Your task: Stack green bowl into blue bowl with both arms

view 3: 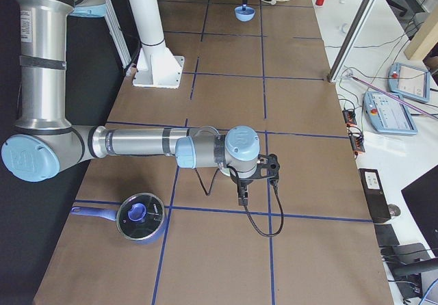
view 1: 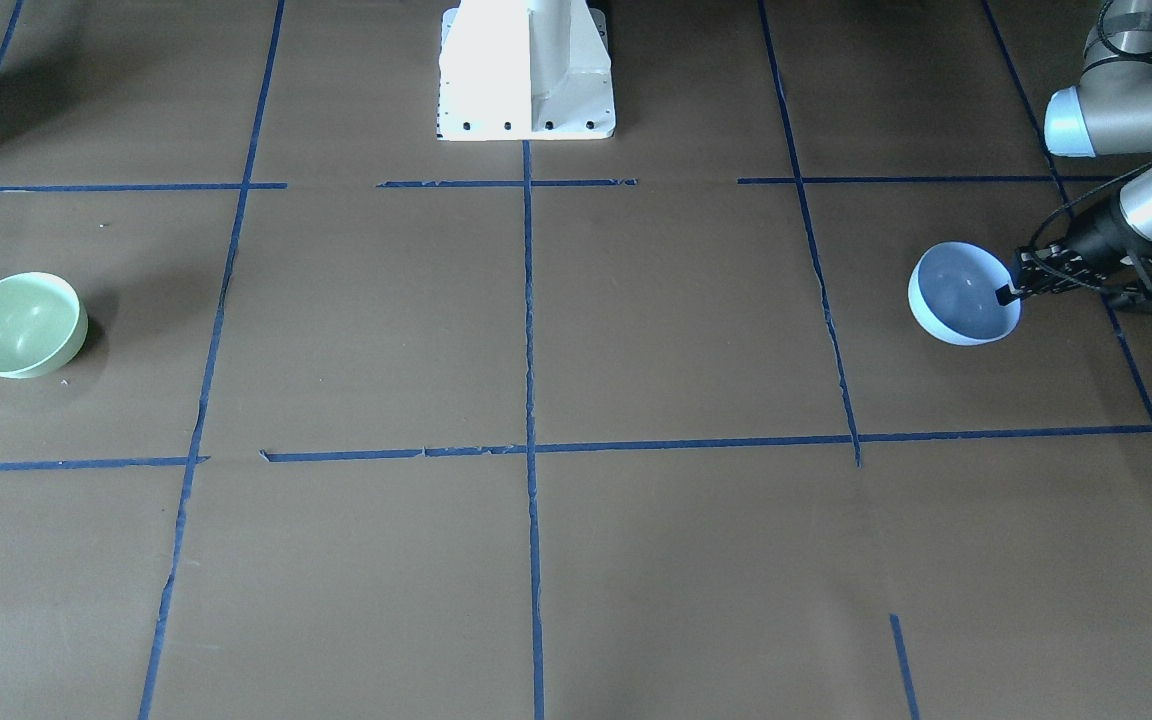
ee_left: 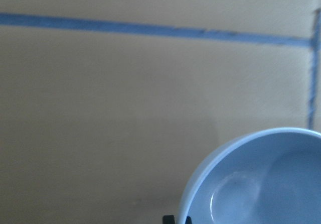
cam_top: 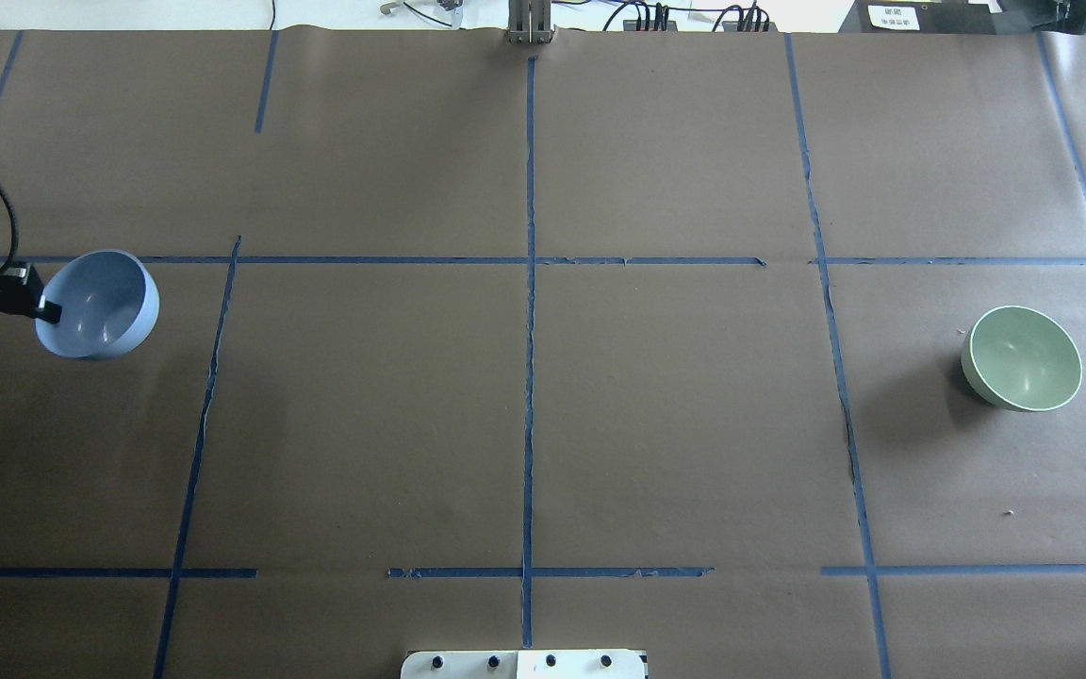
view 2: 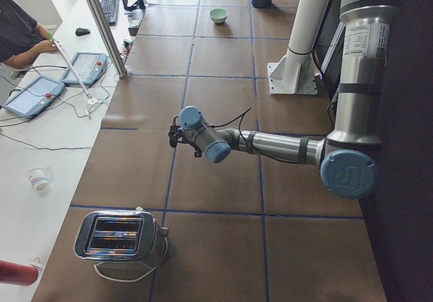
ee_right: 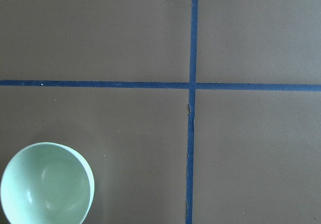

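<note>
The blue bowl (view 1: pixel 964 293) is held above the table's left end, also seen in the overhead view (cam_top: pixel 100 304) and the left wrist view (ee_left: pixel 261 184). My left gripper (view 1: pixel 1006 294) is shut on its near rim, and the bowl looks slightly tilted. The green bowl (view 1: pixel 21 325) stands upright at the right end, also in the overhead view (cam_top: pixel 1022 358) and at the lower left of the right wrist view (ee_right: pixel 46 188). My right gripper (view 3: pixel 241 194) hangs above the table near it. I cannot tell whether it is open.
The white pedestal (view 1: pixel 526 70) stands at the robot's side of the table. A lidded blue pot (view 3: pixel 140 216) sits beyond the right end. A toaster (view 2: pixel 118 238) sits past the left end. An operator (view 2: pixel 20 34) stands across the table.
</note>
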Available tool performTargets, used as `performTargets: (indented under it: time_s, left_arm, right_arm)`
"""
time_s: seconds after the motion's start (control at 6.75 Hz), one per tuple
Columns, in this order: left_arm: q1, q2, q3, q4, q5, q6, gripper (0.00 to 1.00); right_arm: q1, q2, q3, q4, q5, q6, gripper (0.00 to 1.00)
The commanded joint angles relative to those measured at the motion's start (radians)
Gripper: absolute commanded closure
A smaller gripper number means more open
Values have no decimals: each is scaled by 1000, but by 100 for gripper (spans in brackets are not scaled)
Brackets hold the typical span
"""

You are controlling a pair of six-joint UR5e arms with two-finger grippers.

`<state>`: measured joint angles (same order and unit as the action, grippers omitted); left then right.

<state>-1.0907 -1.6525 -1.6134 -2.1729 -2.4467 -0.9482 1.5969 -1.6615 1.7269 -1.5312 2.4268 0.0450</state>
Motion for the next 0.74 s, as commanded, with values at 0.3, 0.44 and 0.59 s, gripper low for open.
performTargets:
  time_s: [0.3, 0.44, 0.59]
  left_arm:
    - [229, -351, -22, 189, 136, -445, 100]
    - [311, -443, -19, 271, 255, -510, 100]
    - [397, -513, 3, 289, 337, -576, 100]
  right_arm:
    - [0, -1, 0, 0, 0, 41, 0]
    - [0, -1, 0, 0, 0, 41, 0]
    - [0, -1, 2, 0, 0, 42, 0]
